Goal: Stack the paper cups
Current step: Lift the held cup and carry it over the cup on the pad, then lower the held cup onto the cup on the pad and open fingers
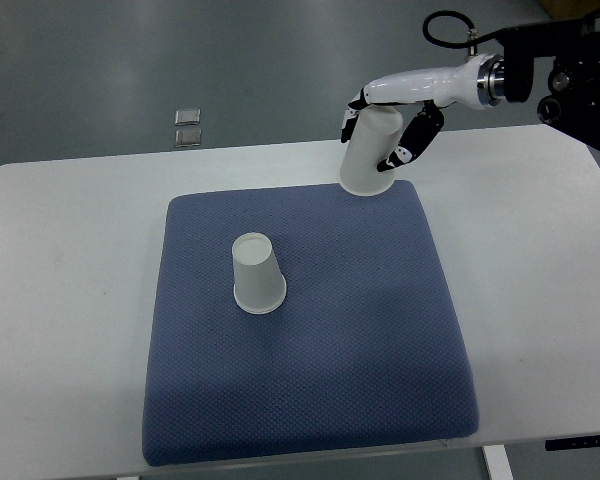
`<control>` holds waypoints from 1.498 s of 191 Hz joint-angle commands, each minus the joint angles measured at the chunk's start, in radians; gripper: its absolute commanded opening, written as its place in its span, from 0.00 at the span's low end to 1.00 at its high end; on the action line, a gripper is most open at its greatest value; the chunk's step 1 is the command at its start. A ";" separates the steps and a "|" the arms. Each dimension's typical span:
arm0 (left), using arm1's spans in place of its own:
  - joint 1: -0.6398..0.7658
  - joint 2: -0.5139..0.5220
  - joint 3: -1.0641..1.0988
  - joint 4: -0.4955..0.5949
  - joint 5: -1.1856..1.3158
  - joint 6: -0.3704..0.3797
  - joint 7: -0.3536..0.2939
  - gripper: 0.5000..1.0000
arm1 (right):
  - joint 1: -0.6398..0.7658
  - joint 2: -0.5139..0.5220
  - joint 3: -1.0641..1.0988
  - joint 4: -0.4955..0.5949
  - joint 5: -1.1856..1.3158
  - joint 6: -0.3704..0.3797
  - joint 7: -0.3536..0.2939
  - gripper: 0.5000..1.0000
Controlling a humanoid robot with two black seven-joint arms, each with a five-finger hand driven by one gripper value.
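A white paper cup stands upside down near the middle of the blue mat. My right hand comes in from the upper right and is shut on a second white paper cup, also upside down. It holds that cup tilted over the mat's far right corner, with the wide rim well above the mat. The held cup is well to the right of and behind the standing cup. My left arm is out of view.
The mat lies on a white table. Two small shiny square objects lie on the grey floor beyond the table's far edge. A black cable and arm housing sit at the top right.
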 commanded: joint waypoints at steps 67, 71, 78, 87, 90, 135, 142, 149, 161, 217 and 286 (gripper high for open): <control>0.000 0.000 0.000 0.000 0.000 0.000 -0.001 1.00 | 0.042 0.192 -0.001 0.006 0.005 0.099 -0.006 0.28; 0.000 0.000 0.000 0.000 0.000 0.000 -0.001 1.00 | 0.042 0.201 -0.001 0.006 0.005 0.099 -0.006 0.28; 0.000 0.000 0.000 0.000 0.000 0.000 -0.001 1.00 | 0.042 0.210 -0.001 0.007 0.005 0.100 -0.006 0.28; 0.000 0.000 0.000 0.000 0.000 0.000 0.001 1.00 | 0.042 0.221 -0.003 0.005 0.005 0.100 -0.006 0.28; 0.000 0.000 0.000 0.000 0.000 0.000 0.001 1.00 | 0.042 0.224 -0.003 0.005 0.005 0.100 -0.006 0.28; 0.000 0.000 0.000 0.000 0.000 0.000 -0.001 1.00 | 0.033 0.267 -0.014 -0.020 -0.004 0.096 -0.008 0.28; 0.000 0.000 0.000 0.000 0.000 0.000 -0.001 1.00 | 0.031 0.269 -0.012 -0.030 -0.006 0.094 -0.009 0.28; 0.000 0.000 0.000 0.000 0.000 0.000 -0.001 1.00 | 0.028 0.272 -0.014 -0.036 -0.009 0.091 -0.009 0.28; 0.000 0.000 0.000 0.000 0.000 0.000 -0.001 1.00 | 0.028 0.290 -0.014 -0.053 -0.009 0.089 -0.009 0.28; 0.000 0.000 0.000 0.000 0.000 0.000 0.001 1.00 | 0.011 0.307 -0.014 -0.063 -0.012 0.086 -0.011 0.29; 0.000 0.000 0.000 0.000 0.000 0.000 0.001 1.00 | -0.022 0.325 -0.014 -0.098 -0.018 0.060 -0.011 0.30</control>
